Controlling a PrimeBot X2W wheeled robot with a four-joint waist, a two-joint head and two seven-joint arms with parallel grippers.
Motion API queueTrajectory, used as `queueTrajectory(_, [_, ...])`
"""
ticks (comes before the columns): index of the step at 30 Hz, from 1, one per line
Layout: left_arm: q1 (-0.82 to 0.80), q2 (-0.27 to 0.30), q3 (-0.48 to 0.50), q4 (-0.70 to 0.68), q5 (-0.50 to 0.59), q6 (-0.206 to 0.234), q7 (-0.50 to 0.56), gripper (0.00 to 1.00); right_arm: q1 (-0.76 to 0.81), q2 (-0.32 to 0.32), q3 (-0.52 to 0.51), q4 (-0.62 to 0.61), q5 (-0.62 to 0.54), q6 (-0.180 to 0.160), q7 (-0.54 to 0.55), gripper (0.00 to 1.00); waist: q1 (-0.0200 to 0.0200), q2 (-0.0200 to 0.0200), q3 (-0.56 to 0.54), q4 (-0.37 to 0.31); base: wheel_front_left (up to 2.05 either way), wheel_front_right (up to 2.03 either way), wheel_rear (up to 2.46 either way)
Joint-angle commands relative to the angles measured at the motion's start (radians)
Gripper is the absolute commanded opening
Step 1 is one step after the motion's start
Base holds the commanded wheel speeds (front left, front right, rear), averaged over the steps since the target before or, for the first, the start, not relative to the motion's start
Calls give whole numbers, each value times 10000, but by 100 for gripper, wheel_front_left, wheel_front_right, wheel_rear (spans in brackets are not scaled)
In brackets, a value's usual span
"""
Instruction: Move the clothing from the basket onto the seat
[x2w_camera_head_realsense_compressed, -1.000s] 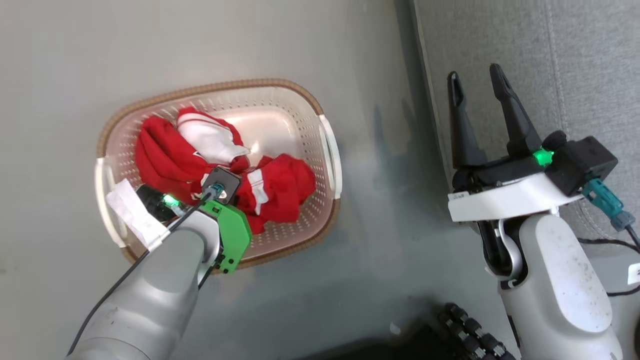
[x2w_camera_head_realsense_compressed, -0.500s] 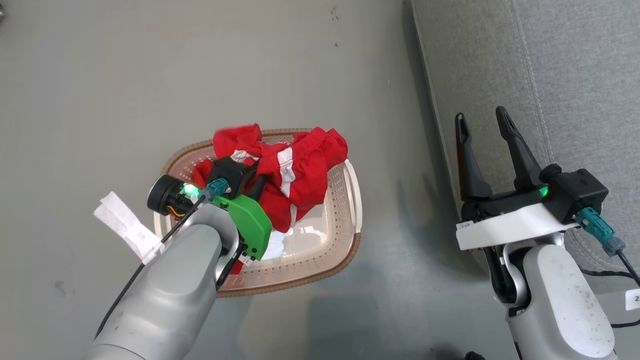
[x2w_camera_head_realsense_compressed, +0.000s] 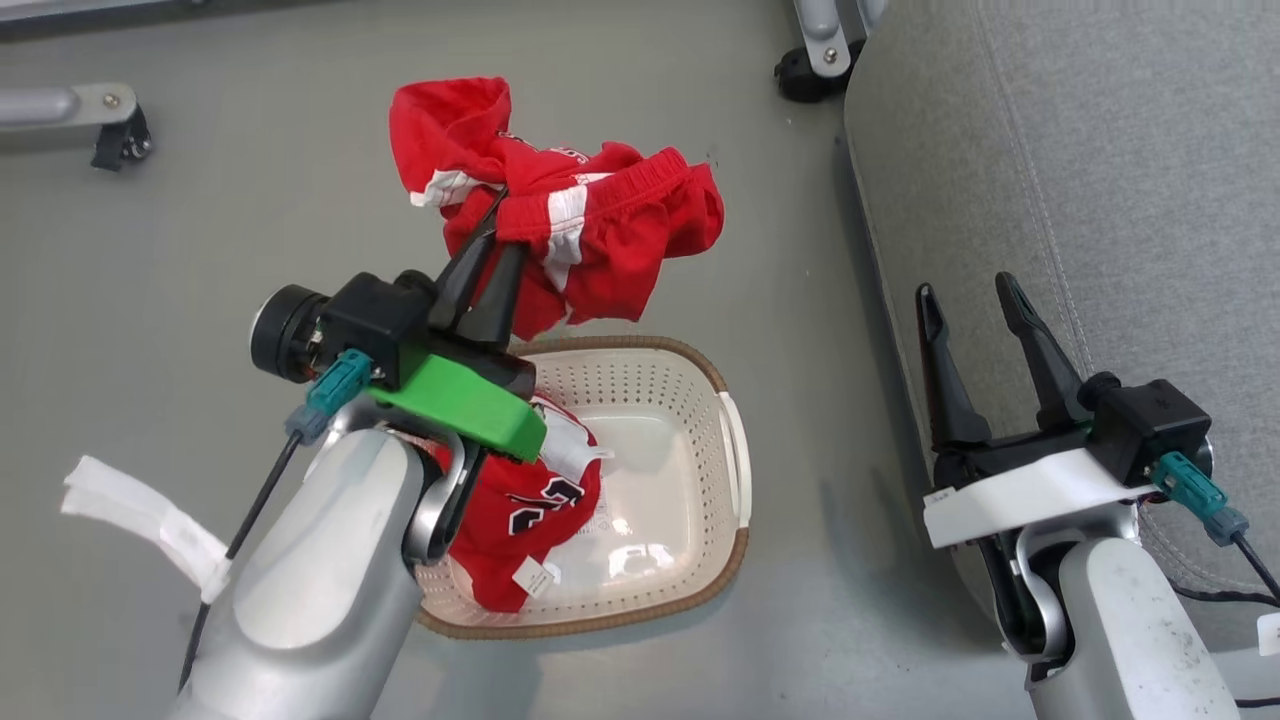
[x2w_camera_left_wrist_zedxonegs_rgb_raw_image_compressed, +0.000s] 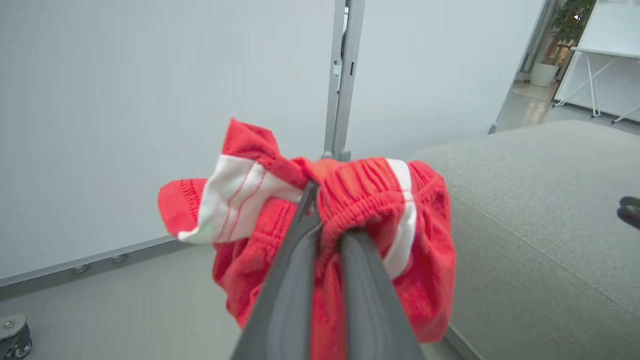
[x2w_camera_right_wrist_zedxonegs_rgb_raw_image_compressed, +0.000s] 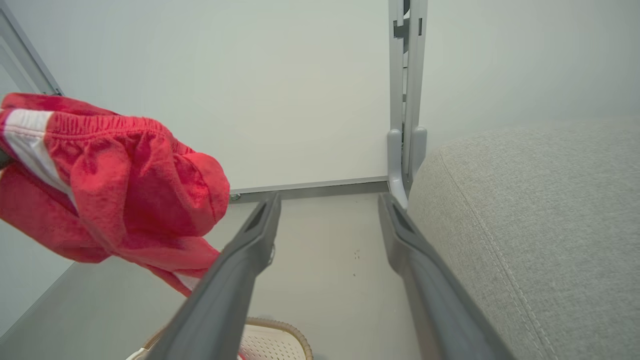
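Left gripper (x2w_camera_head_realsense_compressed: 503, 228): its two dark fingers are pinched together on a bunch of red fabric, raised above and beyond the far rim of the basket.
Lifted garment (x2w_camera_head_realsense_compressed: 610, 225): red, with white stripes and a gathered elastic waistband. It hangs crumpled from the fingertips, clear of the basket and over the floor. It sits left of the seat and does not touch it.
Second garment (x2w_camera_head_realsense_compressed: 525, 515): red with dark numbers edged in white and a small white tag (x2w_camera_head_realsense_compressed: 535, 577) at its near end. It lies in the left part of the basket, partly hidden under the left wrist.
Basket (x2w_camera_head_realsense_compressed: 735, 470): cream, perforated, with a brown woven rim, standing on the grey floor (x2w_camera_head_realsense_compressed: 180, 230). Its right half shows a bare, shiny bottom. A strip of floor separates it from the seat.
Seat (x2w_camera_head_realsense_compressed: 1120, 150): a big grey cushion with stitched seams, on the robot's right.
Right gripper (x2w_camera_head_realsense_compressed: 965, 292): fingers spread wide with nothing between them, pointing forward along the seat's left edge.
Background: a pale wall panel (x2w_camera_left_wrist_zedxonegs_rgb_raw_image_compressed: 125, 90) with a metal post stands behind the lifted garment, and a caster (x2w_camera_head_realsense_compressed: 800, 78) rests near the seat's far corner.
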Motion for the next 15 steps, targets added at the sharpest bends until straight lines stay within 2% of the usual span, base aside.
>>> queueTrajectory(1, [315, 53, 206, -448, 178, 71, -32, 0, 177, -30, -11, -81, -71, 1, 70, 100, 1, 0, -436, 157, 0, 0, 0])
queueTrajectory(8, [1255, -167, 1012, -2390, 682, -63, -33, 0, 602, -30, 87, -334, -179, 1, 389, 100, 1, 0, -1045, 217, 0, 0, 0])
queueTrajectory(15, [2339, -341, 1443, -3682, 966, -356, -31, 0, 1081, -30, 309, -509, -150, 1, 688, 100, 1, 0, -1648, 217, 0, 0, 0])
